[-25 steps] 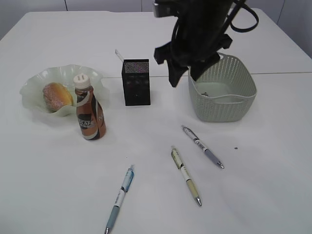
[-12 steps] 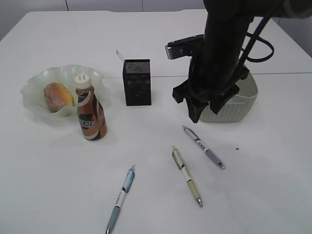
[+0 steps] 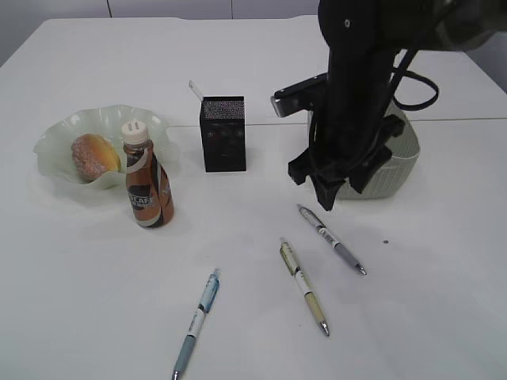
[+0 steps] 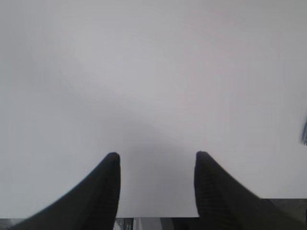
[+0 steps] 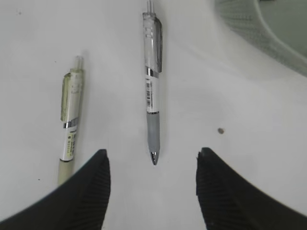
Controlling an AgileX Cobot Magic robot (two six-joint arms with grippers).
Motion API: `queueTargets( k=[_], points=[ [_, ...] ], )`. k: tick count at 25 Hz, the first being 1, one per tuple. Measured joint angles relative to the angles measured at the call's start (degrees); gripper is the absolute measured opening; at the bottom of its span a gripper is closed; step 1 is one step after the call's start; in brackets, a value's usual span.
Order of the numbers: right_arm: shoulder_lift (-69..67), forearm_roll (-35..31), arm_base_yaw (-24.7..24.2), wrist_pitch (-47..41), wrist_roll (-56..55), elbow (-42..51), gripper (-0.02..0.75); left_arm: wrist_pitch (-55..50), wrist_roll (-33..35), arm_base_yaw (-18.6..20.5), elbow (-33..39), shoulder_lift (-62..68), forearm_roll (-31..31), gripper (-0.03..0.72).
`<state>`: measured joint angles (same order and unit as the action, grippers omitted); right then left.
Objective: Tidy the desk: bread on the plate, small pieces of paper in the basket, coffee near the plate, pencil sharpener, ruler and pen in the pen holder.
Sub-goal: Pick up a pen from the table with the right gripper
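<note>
While the right gripper is hanging with its jaws spread wide and nothing between them, it is hovering well above the desk, in front of the basket and near the top end of the grey pen. From the right wrist, that grey pen is lying lengthwise between the two fingers, tip toward the camera, with the olive pen lying beside it on the left and a basket corner showing at upper right. The blue pen is lying well apart, nearer the front edge. The bread is resting on the plate, and the coffee is standing just beside the plate. The holder is standing upright with the ruler poking out. The left gripper is hovering open and empty over bare desk.
</note>
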<state>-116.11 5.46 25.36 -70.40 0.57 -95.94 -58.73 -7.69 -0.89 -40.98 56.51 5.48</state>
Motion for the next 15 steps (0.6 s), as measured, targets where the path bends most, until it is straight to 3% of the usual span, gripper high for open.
queueTargets(
  k=[15],
  points=[
    [-6.68, -0.72, 0.00, 4.34, 1.15, -4.70, 0.419, -0.22, 1.19, 0.00, 0.00, 0.00, 0.03, 0.370]
  ],
)
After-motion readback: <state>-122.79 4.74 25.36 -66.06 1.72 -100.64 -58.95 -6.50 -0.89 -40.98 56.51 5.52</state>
